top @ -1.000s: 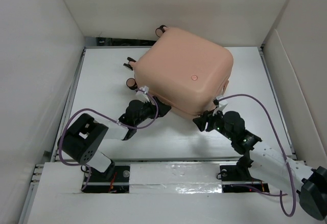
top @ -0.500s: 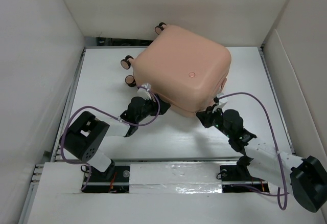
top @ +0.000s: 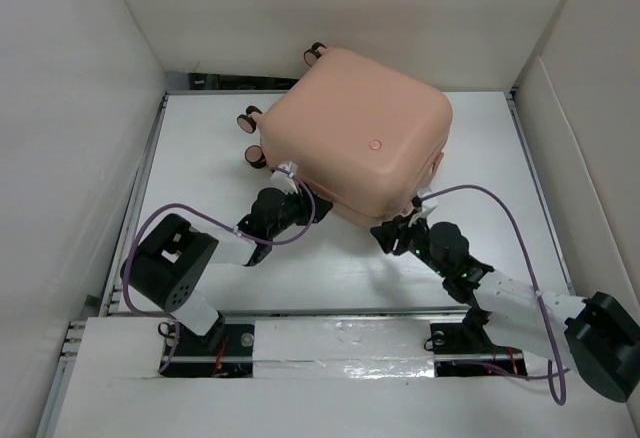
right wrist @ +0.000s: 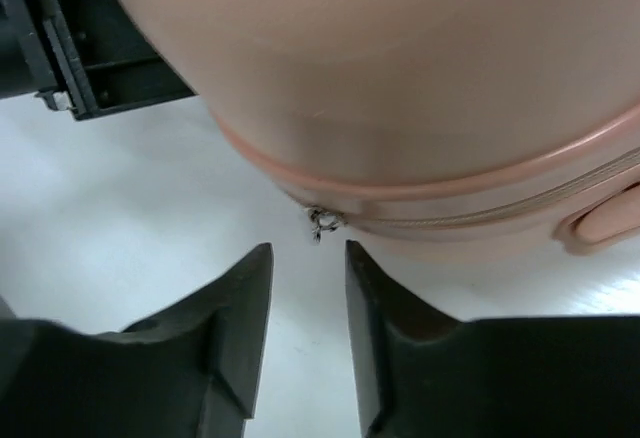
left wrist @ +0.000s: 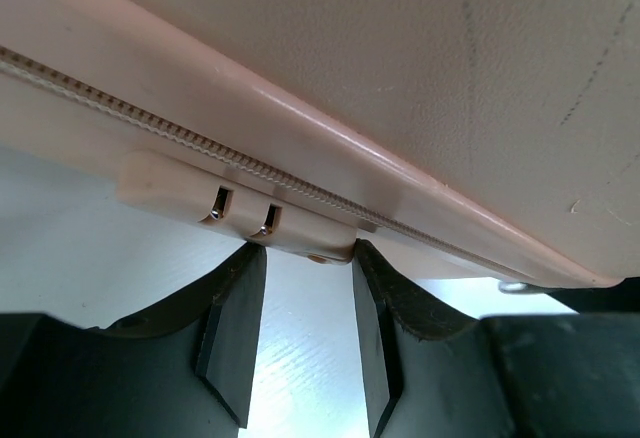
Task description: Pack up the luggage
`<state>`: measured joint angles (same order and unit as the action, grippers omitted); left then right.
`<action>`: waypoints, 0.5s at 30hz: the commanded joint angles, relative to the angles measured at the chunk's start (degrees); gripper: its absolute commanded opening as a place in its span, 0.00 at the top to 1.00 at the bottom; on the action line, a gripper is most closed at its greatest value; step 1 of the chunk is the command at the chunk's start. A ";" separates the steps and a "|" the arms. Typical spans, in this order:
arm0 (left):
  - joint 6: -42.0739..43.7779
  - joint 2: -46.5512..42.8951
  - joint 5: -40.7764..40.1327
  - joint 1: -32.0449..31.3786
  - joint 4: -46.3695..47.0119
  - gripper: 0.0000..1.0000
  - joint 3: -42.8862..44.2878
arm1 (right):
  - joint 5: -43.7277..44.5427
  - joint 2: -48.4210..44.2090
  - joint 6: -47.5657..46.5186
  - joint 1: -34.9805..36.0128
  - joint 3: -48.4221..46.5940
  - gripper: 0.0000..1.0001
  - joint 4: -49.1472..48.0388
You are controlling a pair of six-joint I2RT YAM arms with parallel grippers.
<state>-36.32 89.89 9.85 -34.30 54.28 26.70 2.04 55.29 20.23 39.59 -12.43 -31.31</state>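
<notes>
The luggage (top: pixel 360 138) is a peach-pink hard-shell suitcase lying shut in the middle of the white table, wheels (top: pixel 248 120) at its far left. My left gripper (top: pixel 291 190) is at its near-left edge. In the left wrist view the gripper (left wrist: pixel 305 258) is open, its tips touching a peach handle piece (left wrist: pixel 170 188) under the zip line (left wrist: pixel 150 123). My right gripper (top: pixel 390 235) is at the near corner. In the right wrist view it (right wrist: pixel 308 253) is open, and a small metal zip pull (right wrist: pixel 322 222) hangs just beyond the gap.
White walls box the table in on the left (top: pixel 80 108), back and right (top: pixel 590 158). Purple cables loop from both arms (top: pixel 500 193). A black mechanical part (right wrist: pixel 90 48) shows beside the suitcase in the right wrist view.
The suitcase has shifted slightly to the far left, showing more of its wheels. My left gripper followed its edge. My right gripper moved slightly left at the near corner.
</notes>
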 commanded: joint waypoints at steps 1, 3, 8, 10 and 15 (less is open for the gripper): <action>0.63 0.12 0.61 0.29 4.96 0.76 2.92 | 4.80 0.35 1.56 1.01 0.99 0.51 -4.90; 0.63 -0.15 0.70 0.29 4.96 0.77 2.66 | 5.86 0.08 2.27 1.01 2.75 0.46 -5.60; 0.28 -0.06 1.32 0.29 5.48 0.77 2.66 | 6.92 -0.27 2.19 1.01 2.23 0.42 -4.73; 0.19 -0.06 1.58 0.29 5.57 0.77 2.74 | 7.18 0.78 0.70 0.32 0.48 0.42 -4.37; 0.28 -0.41 1.23 0.29 5.57 0.77 2.48 | 2.62 4.12 -0.36 -1.19 -1.90 0.44 -8.23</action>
<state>-36.49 89.95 10.50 -34.13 54.37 26.72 6.00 58.22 21.34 39.03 -11.33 -33.23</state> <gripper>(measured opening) 0.334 0.567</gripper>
